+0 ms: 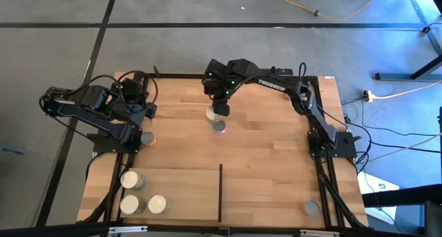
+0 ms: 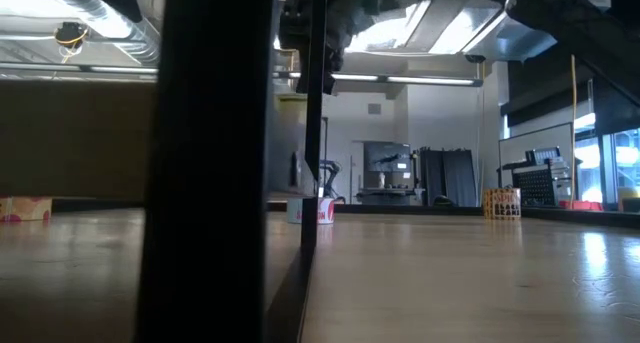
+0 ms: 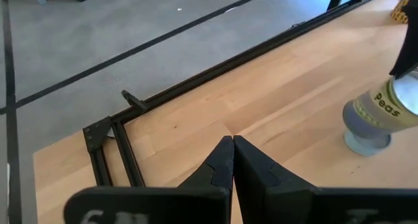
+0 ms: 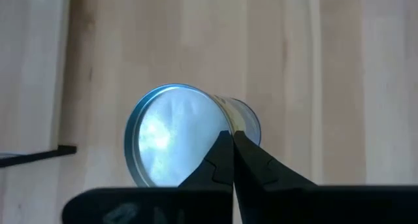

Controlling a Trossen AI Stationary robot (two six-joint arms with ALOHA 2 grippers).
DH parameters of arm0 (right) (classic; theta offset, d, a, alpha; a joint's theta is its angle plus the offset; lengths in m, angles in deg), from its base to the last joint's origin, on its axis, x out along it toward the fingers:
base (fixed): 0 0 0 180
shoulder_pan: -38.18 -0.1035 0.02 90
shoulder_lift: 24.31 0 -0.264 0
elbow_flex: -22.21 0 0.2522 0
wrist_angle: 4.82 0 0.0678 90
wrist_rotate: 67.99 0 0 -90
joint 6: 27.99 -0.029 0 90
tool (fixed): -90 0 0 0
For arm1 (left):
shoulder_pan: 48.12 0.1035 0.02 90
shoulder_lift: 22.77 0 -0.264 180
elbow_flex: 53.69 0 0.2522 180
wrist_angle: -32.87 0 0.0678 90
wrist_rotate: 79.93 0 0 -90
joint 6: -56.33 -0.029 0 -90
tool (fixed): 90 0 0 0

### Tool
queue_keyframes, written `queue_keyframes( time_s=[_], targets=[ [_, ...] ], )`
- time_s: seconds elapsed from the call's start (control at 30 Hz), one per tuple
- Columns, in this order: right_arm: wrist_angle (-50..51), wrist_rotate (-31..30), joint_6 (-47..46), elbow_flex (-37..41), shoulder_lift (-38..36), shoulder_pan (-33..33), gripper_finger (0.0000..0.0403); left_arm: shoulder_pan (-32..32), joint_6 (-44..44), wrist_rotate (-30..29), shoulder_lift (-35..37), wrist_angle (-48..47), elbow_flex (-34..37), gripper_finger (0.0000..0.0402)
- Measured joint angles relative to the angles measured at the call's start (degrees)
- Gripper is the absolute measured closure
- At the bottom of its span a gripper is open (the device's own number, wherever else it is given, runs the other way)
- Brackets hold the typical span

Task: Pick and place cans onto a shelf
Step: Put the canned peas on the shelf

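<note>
From above, the right gripper [image 1: 219, 110] reaches out over the far middle of the table [image 1: 276, 161], its fingers pinched shut on the rim of a pale can, held up off the table. Just below it stands 1 can — a grey-topped one [image 1: 219, 126] just beside it toward the near side. The left gripper [image 1: 146, 111] waits at the table's far left edge, clenched on nothing, with a can [image 1: 146, 138] near it at the left rim. The shelf [image 1: 179, 188], a light panel with a thin black divider [image 1: 220, 192], lies at the near left; 3 cans [image 1: 131, 181] [image 1: 129, 205] [image 1: 158, 204] with cream tops sit on its left end. 1 more can [image 1: 313, 208] stands alone at the near right corner.

At table height, a wide dark upright fills the left middle, and a white can with red print [image 2: 322, 210] shows far off on the wood.

The left wrist view shows its own fingers [image 3: 222, 165] meeting tip to tip over bare wood, and a tilted can labelled "Peas" [image 3: 379, 113] off to the side.

The right wrist view looks down on a can's shiny round top [image 4: 173, 136], yellowish label at its edge — the closed fingertips [image 4: 225, 152] grip its rim.
</note>
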Motion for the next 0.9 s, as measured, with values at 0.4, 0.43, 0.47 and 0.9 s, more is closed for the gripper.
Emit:
queue_keyframes(
  time_s=[0.4,0.43,0.47,0.9],
  targets=[
    [-7.8,0.1,-1.4,0.0,0.0,-4.8,0.0403,0.0,-0.6,1.2,0.0,0.0,0.0,0.0401],
    [-8.1,0.1,-1.3,0.0,0.0,-5.0,0.0403,0.0,-1.1,1.2,0.0,0.0,0.0,0.0401],
    [-8.5,0.1,-1.2,0.0,0.0,-5.2,0.0403,0.0,-1.4,1.2,0.0,0.0,0.0,0.0401],
    [-12.6,3.1,0.4,1.4,1.3,-7.8,0.0403,0.0,-1.0,1.5,0.0,0.2,0.0,0.0401]
  ],
)
